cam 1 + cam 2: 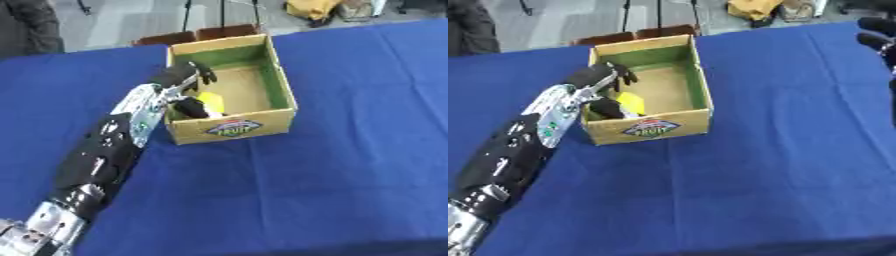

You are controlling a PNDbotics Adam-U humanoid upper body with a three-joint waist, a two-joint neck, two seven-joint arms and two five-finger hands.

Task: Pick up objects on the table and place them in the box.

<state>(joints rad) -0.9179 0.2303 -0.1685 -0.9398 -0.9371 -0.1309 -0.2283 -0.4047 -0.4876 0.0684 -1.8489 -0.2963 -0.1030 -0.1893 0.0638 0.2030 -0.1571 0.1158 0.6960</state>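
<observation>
A deep blue cloth (pixel 332 165) covered the whole table, smooth and evenly lit, reaching the far edge. Beyond that far edge lay a pale grey floor (pixel 122 20). Two brown chair backs (pixel 197 35) peeked up just behind the table's far edge, side by side. Thin black stand legs (pixel 188 15) rose from the floor behind them. Off toward the far right sat a yellow bag (pixel 312 9), slumped on the floor. A dark-clothed figure (pixel 31 25) stood at the far left corner.
</observation>
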